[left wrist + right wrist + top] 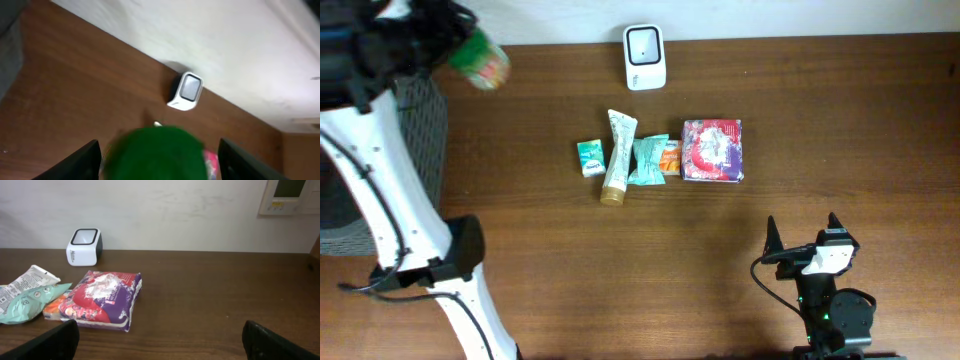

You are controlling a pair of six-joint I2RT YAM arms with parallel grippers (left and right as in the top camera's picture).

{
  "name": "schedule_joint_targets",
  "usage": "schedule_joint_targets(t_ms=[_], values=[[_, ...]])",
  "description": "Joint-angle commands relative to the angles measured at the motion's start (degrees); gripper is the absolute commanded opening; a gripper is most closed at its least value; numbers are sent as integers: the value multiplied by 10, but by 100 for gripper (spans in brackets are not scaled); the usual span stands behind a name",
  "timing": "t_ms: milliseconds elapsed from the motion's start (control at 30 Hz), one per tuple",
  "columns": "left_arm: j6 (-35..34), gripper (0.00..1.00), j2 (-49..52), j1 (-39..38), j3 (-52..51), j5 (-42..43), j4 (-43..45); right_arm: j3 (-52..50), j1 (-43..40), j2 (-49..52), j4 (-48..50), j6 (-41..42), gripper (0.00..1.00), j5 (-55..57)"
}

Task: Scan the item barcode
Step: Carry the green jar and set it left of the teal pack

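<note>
Left wrist view: left gripper (159, 162), fingers (82, 161) spread wide, clasping a green-lidded tub (155, 147).
Tub aloft over the table (570, 290) at its far-left corner, well left of the white scanner (186, 90). Purple pack (713, 150) lies mid-table. Right gripper (802, 228) gapes fully, empty, at the near edge.

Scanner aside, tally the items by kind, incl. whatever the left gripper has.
Soft packs: 3 (teal pouch, orange packet, purple pack)
Tube: 1
Small box: 1
Green container, in left gripper: 1
Total: 6
</note>
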Motion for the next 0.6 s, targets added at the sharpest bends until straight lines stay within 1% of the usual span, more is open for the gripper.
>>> schedule_joint_targets(t_ms=[0, 67, 133, 200, 267, 333, 400, 433, 500, 567], values=[[10, 71, -12, -68, -37, -115, 0, -5, -4, -2, -1, 2, 99, 3], [10, 68, -12, -100, -85, -149, 0, -5, -4, -2, -1, 2, 99, 3], [10, 69, -12, -127, -155, -165, 12, -5, -4, -2, -2, 2, 99, 3], [10, 71, -12, -149, -245, -191, 50, -5, -4, -2, -1, 2, 99, 3], [10, 71, -12, -155, -301, -198, 96, -5, -4, -2, -1, 2, 99, 3], [17, 71, -12, -156, -332, -197, 135, -5, -4, -2, -1, 2, 99, 3], [21, 69, -12, -160, -356, -192, 141, -5, -4, -2, -2, 2, 99, 3], [34, 70, -12, -167, -380, -191, 143, -5, -4, -2, -1, 2, 99, 3], [55, 74, -12, -176, -410, -191, 137, -5, -4, -2, -1, 2, 99, 3], [95, 82, -12, -186, -465, -192, 135, -5, -4, -2, -1, 2, 99, 3]])
